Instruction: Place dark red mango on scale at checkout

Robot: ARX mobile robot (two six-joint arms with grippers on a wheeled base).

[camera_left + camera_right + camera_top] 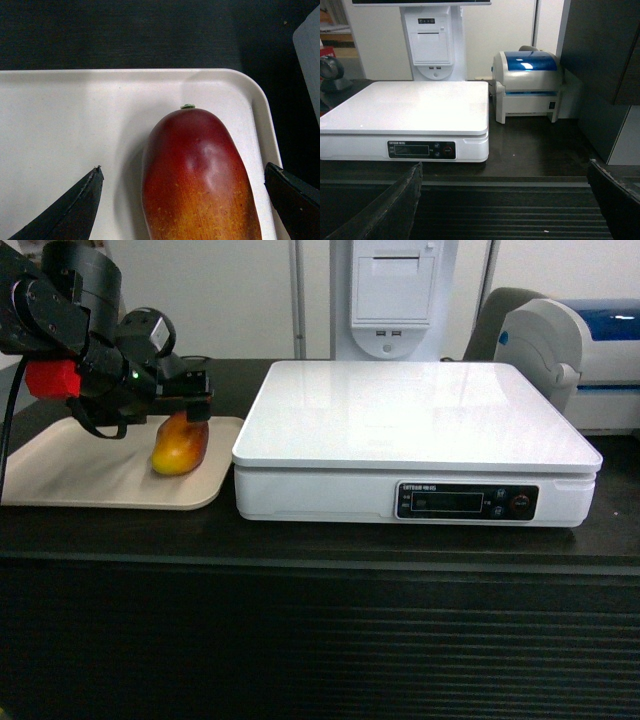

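Black checkout beneath white scale

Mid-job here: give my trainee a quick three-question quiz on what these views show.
1. True or false: the dark red mango already lies on the scale.
2. What does the mango rest on? A) beige tray B) checkout top C) label printer
3. Fill in: the left gripper fingers stand ___ either side of the mango.

Key: 1 false; 2 A; 3 open
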